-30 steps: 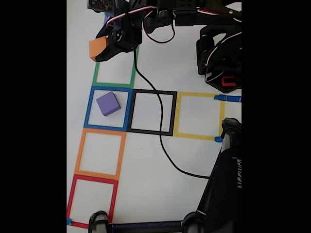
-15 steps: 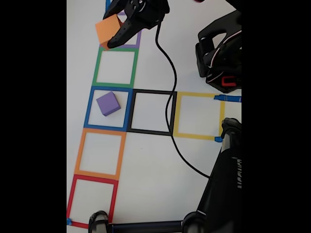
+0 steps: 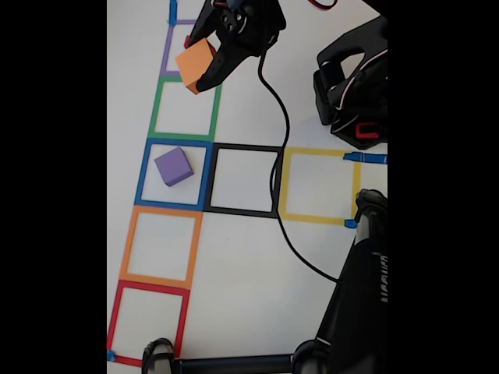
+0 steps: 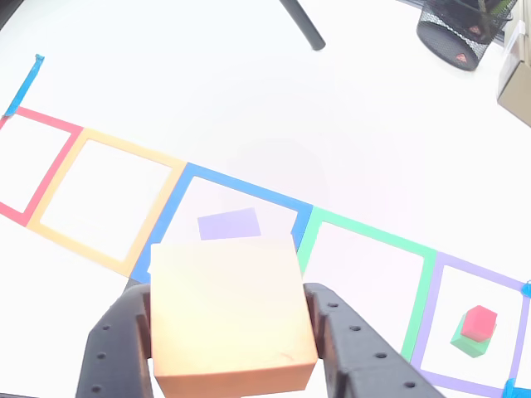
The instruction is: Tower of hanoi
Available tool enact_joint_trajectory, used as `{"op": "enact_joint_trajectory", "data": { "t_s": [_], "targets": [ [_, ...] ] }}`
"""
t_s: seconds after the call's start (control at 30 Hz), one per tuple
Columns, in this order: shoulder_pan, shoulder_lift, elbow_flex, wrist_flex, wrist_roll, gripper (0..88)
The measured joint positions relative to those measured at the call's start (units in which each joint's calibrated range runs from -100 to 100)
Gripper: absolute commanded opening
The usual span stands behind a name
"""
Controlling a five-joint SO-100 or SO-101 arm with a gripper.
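Observation:
My gripper [image 3: 198, 67] is shut on the orange cube [image 3: 195, 65] and holds it in the air over the border of the purple and green tape squares in the fixed view. In the other view the orange cube [image 4: 228, 319] sits large between the two black fingers [image 4: 112, 348] of the gripper [image 4: 228, 311]. The purple cube [image 3: 173, 166] rests inside the blue tape square; it also shows just beyond the held cube [image 4: 229, 224]. A small red cube [image 4: 479, 321] sits on a green cube [image 4: 467, 345] inside the purple tape square.
A row of tape squares [image 3: 160, 245] runs down the left, with black and yellow squares [image 3: 316, 185] branching right. A black cable [image 3: 281, 195] crosses the black square. The arm's black base [image 3: 355, 93] stands at the right, a black stand [image 3: 359, 296] at the lower right, and a mesh holder [image 4: 456, 33] far off.
The gripper carried the orange cube up the picture, then right and slightly down, from beside the green square to over the purple-green border. The purple cube has not moved.

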Motion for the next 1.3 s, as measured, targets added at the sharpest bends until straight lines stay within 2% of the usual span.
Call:
{"op": "enact_joint_trajectory", "data": {
  "t_s": [0.27, 0.57, 0.8, 1.3],
  "targets": [
    [-1.17, -1.94, 23.02, -17.57, 0.00, 5.9],
    [-1.52, 8.70, 44.62, -48.45, -0.36, 6.1],
    [-1.76, 21.36, 49.49, -67.63, -0.36, 6.0],
    [-2.81, 42.13, 52.77, -97.22, -0.36, 6.0]
  ]
}}
